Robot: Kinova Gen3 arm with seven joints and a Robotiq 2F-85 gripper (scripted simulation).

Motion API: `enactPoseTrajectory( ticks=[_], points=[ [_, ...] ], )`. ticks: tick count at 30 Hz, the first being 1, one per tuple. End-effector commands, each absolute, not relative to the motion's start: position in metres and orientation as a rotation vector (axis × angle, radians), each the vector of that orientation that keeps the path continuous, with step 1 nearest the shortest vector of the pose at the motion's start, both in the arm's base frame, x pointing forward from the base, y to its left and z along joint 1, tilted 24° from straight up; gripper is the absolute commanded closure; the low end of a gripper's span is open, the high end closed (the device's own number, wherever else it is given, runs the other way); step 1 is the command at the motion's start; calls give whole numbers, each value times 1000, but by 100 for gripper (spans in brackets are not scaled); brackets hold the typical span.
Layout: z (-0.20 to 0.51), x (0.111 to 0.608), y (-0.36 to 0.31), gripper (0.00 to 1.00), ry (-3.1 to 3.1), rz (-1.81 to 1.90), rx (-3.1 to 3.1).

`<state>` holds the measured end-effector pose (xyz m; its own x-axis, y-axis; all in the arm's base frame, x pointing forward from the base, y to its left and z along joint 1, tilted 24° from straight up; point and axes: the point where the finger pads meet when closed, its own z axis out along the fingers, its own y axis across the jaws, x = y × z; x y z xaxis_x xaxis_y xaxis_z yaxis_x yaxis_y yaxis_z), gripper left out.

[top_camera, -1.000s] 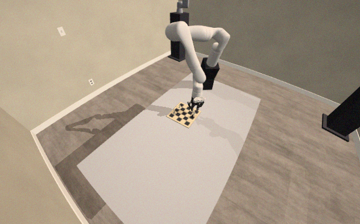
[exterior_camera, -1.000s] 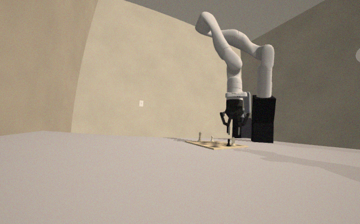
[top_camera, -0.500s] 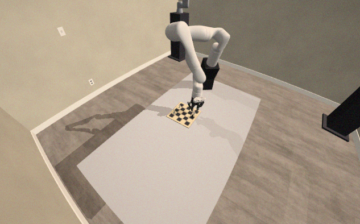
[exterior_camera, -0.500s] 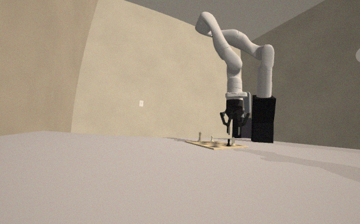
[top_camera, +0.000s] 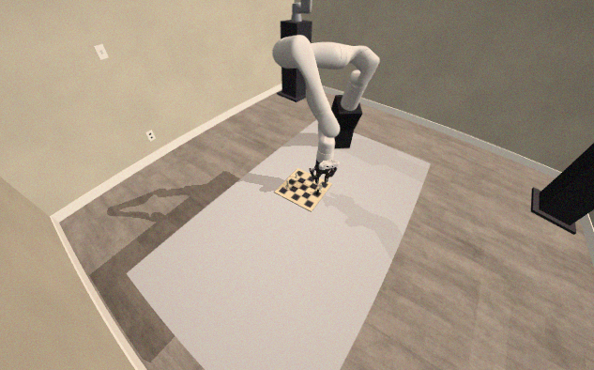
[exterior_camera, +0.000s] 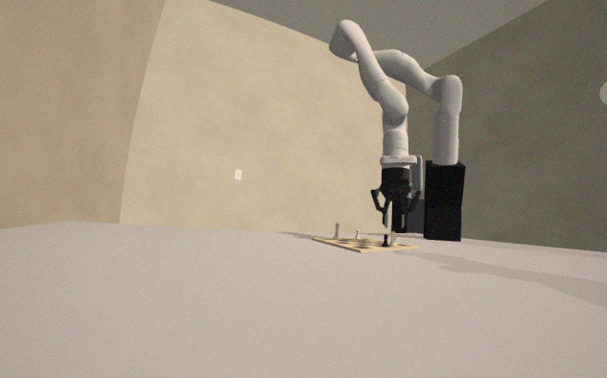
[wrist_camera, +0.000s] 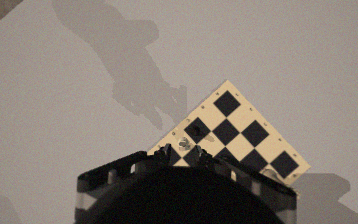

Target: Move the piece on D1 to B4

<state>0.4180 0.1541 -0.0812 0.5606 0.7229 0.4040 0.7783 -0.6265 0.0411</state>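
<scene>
The small chessboard [top_camera: 303, 189] lies on the pale mat; it also shows in the exterior view [exterior_camera: 364, 245] and in the wrist view [wrist_camera: 230, 137]. My gripper [exterior_camera: 394, 222] hangs straight down over the board's corner nearest the arm's base, its fingers partly open with nothing held. In the wrist view a pale piece [wrist_camera: 184, 144] stands on a light edge square right below the fingertips. A dark piece [wrist_camera: 196, 130] stands on the adjacent dark square and shows low under the gripper in the exterior view [exterior_camera: 385, 240]. The edge letters are too small to read.
Two more pale pieces stand on the board's far side, a tall one [exterior_camera: 337, 230] and a short one [exterior_camera: 357, 234]. The arm's black pedestal [exterior_camera: 443, 200] stands just behind the board. Another black post [top_camera: 578, 183] stands far to the right.
</scene>
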Motion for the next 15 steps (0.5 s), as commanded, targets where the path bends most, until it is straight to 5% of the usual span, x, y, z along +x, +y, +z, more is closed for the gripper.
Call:
enactPoseTrajectory(
  ticks=[1, 15],
  points=[
    [-81, 418, 154, 61, -1282, -588, -2648],
    [-87, 420, 156, 61, -1282, -588, -2648]
  ],
)
